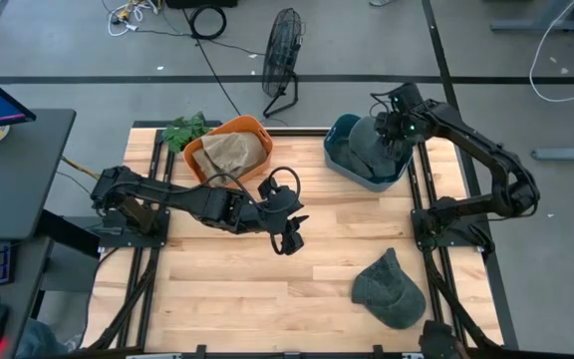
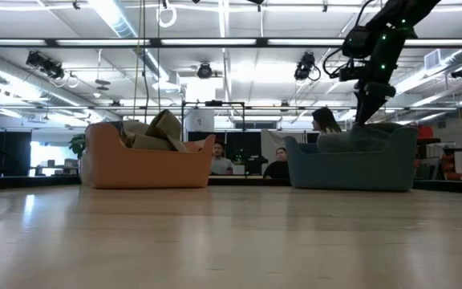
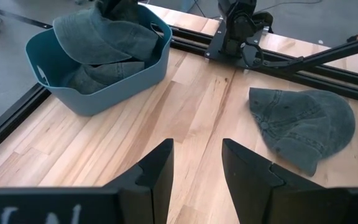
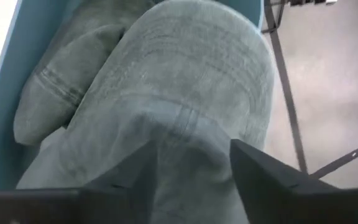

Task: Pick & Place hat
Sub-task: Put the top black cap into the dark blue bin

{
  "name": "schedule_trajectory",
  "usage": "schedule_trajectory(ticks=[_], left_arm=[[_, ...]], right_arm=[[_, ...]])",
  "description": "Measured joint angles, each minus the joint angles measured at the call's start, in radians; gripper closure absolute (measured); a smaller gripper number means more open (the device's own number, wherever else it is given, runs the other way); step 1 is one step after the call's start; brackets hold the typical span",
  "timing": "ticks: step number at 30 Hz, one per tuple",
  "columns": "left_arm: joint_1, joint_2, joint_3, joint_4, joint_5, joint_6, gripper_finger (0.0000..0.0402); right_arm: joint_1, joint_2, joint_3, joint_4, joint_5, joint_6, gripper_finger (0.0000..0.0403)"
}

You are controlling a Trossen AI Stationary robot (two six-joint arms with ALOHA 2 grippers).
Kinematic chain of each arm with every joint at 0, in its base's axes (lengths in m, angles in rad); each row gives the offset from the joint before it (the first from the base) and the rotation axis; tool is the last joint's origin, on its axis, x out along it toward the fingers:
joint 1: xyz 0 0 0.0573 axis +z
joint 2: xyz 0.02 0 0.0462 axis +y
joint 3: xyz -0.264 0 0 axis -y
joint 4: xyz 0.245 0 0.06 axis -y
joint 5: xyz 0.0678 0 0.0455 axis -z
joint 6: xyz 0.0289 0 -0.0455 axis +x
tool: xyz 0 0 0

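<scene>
Grey-green hat [image 4: 185, 93] under half-open right claw [image 4: 188, 155] over blue bin [image 1: 339, 160] | left claw [image 3: 194, 171] spread mid-table

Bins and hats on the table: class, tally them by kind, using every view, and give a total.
Bins: 2, the orange bin and the blue bin.
Grey-green hats: at least 3, one on the table, at least two in the blue bin.
Total: at least 5.

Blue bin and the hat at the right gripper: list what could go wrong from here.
1. The right gripper is just above the blue bin, its fingers open over a grey-green hat; a thin pinch might slip.
2. More hats lie under it, so a second could snag and lift too.
3. The hat on the table lies near the edge.
</scene>
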Motion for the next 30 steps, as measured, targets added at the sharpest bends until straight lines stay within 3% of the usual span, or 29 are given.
schedule_trajectory(ticks=[8,14,18,24,30], left_arm=[[0.0,0.0,0.0,0.0,0.0,-0.021,0.0262],[0.0,0.0,0.0,0.0,0.0,-0.021,0.0262],[0.0,0.0,0.0,0.0,0.0,-0.021,0.0262],[0.0,0.0,0.0,-0.002,0.0,-0.02,0.0262],[0.0,0.0,0.0,-0.002,0.0,-0.012,0.0262]], right_arm=[[0.048,0.054,0.0,0.001,-0.008,-0.095,0.0134],[0.077,0.133,0.001,0.023,0.135,-0.05,0.0142],[0.082,0.151,0.001,0.048,0.23,-0.005,0.02],[0.082,0.15,0.001,0.027,0.244,0.029,0.037],[0.115,0.127,0.002,0.001,0.242,0.085,0.039]])
